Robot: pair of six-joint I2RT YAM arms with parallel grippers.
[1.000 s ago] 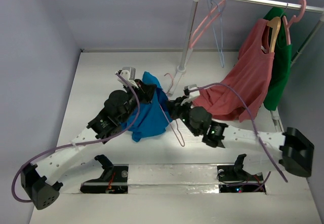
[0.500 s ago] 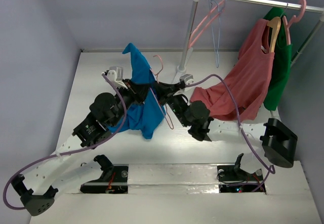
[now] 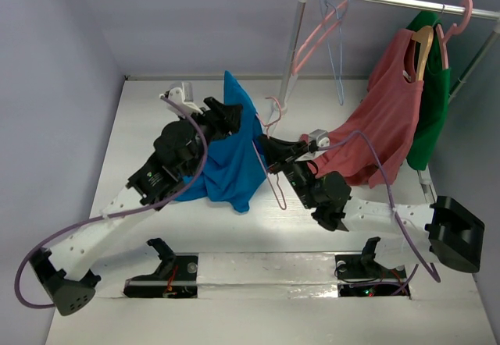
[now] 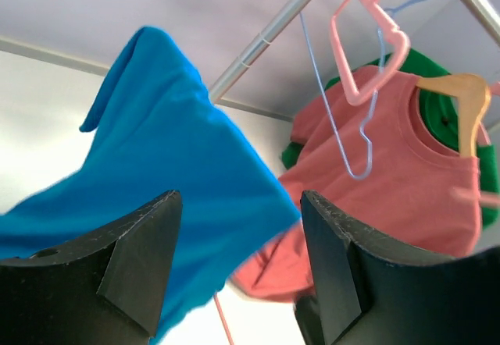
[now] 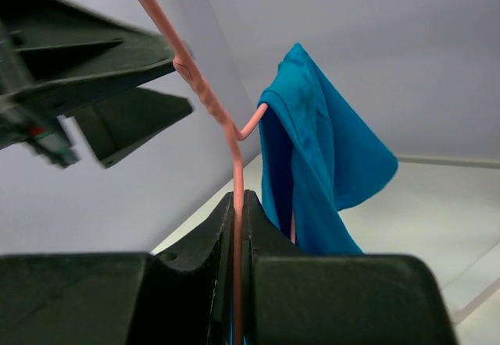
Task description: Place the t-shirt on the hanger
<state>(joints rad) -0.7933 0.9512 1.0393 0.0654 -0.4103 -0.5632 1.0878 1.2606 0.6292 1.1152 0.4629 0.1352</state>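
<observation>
Opened since a moment ago, the left gripper (image 4: pixel 238 203) stands wide off the t-shirt (image 3: pixel 230 165), so the right gripper (image 5: pixel 238 200), pinching the hanger (image 5: pixel 237 158), should stay level.

A lab test booth: plain lilac walls (image 3: pixel 195 17), white table (image 3: pixel 144 107), small clothes rail (image 3: pixel 391 0).

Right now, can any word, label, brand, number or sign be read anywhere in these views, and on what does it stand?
None readable: the bright blue fabric t-shirt, the thin pink plastic hanger, the salmon-red sleeveless top and the dark green garment all show plain surfaces, with no print or label.
</observation>
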